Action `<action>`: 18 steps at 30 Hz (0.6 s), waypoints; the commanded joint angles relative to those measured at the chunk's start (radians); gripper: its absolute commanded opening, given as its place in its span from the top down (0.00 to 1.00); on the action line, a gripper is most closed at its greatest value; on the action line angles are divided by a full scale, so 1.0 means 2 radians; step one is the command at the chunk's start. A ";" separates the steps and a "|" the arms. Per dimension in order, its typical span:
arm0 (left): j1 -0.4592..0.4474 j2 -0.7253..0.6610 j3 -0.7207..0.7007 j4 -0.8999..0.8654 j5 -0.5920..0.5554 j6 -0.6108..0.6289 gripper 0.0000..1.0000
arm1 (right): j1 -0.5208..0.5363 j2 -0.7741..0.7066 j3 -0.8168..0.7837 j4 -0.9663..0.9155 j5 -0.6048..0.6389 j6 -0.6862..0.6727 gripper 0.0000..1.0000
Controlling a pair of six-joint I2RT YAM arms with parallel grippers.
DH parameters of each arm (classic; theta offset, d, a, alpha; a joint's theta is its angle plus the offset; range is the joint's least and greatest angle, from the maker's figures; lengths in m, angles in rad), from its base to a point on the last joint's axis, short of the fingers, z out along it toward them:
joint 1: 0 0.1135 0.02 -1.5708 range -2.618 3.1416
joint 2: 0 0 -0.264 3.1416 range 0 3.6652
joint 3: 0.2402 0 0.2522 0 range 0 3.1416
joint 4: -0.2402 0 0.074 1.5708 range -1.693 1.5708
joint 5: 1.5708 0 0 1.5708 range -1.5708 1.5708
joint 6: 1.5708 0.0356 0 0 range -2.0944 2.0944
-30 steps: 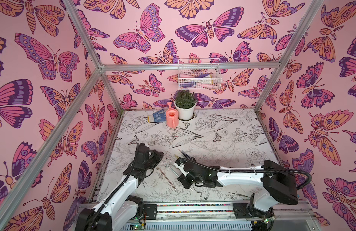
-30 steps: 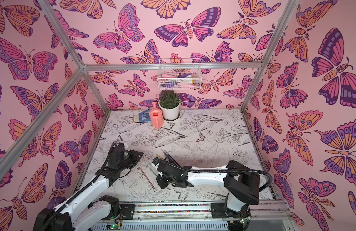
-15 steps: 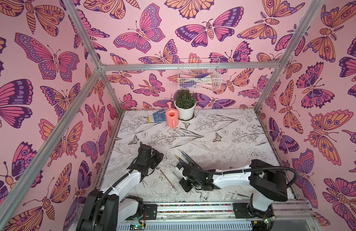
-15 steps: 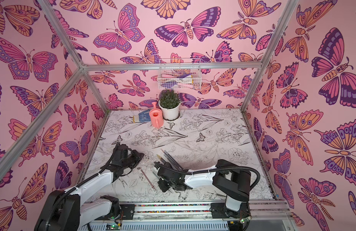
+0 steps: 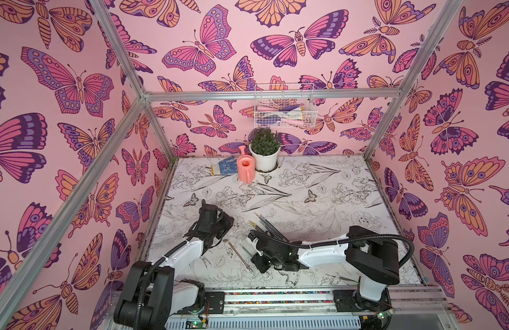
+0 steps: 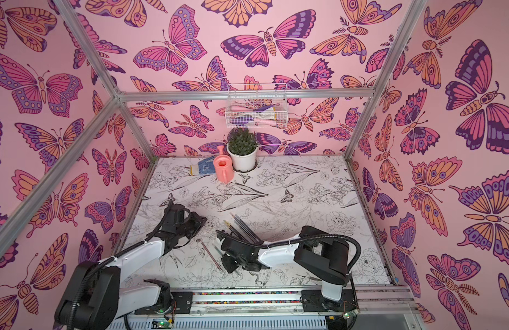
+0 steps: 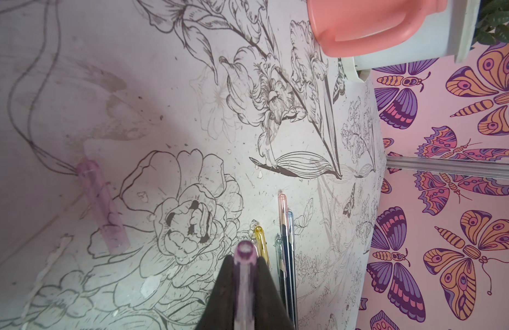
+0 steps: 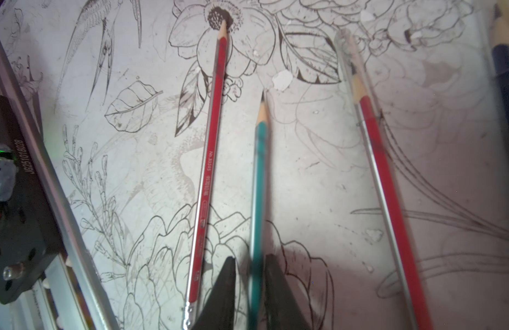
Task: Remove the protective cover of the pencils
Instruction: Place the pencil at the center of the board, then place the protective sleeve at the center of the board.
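Right gripper (image 8: pixel 251 257) lowered toward table top, jaws parting to drop bared teal pencil (image 8: pixel 259 171); left gripper (image 7: pixel 244 257) pinches purple cover (image 7: pixel 244 285).

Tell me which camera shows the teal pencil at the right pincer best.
The right wrist view: the teal pencil is large and close, tip bare, between the right pincer's fingers with a gap either side. Both top views show only a thin sliver beside that pincer. I cannot pick it out in the left wrist view.
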 commanded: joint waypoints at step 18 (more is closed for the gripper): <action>0.004 0.082 0.040 0.007 -0.001 0.018 0.92 | 0.003 -0.012 0.018 -0.037 0.018 0.001 0.73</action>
